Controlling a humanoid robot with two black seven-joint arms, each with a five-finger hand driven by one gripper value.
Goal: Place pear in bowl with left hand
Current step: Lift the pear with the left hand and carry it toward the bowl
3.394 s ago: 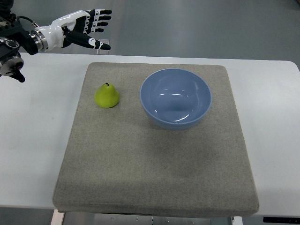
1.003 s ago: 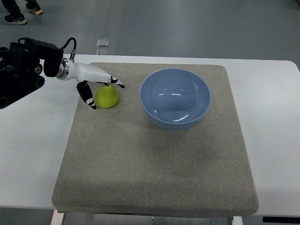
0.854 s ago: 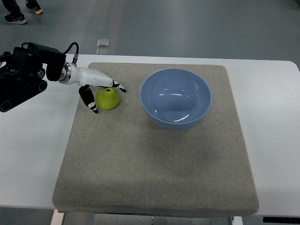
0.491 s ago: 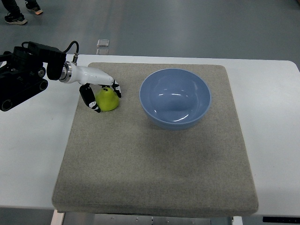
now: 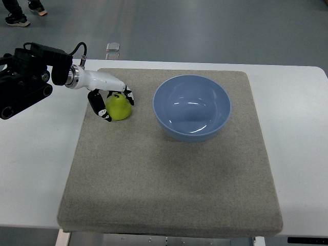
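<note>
Pear (image 5: pixel 118 107), yellow-green and upright with its dark stem on top, sits on the grey felt mat (image 5: pixel 169 179) at the mat's far left, enclosed by the robot's left hand (image 5: pixel 109 100). The white hand's black-tipped fingers (image 5: pixel 128 97) curl down over the fruit's far and right sides, while the thumb (image 5: pixel 100 107) presses in from the left, so the hand is clamped around the pear, which rests on the mat. To the right, apart from the pear, stands a blue bowl (image 5: pixel 192 107) with nothing inside but reflections on its glossy floor. The left arm (image 5: pixel 31 77), black and cabled, reaches in from the picture's left edge across the white table (image 5: pixel 36 169), its white forearm angled slightly downward toward the fruit.
</note>
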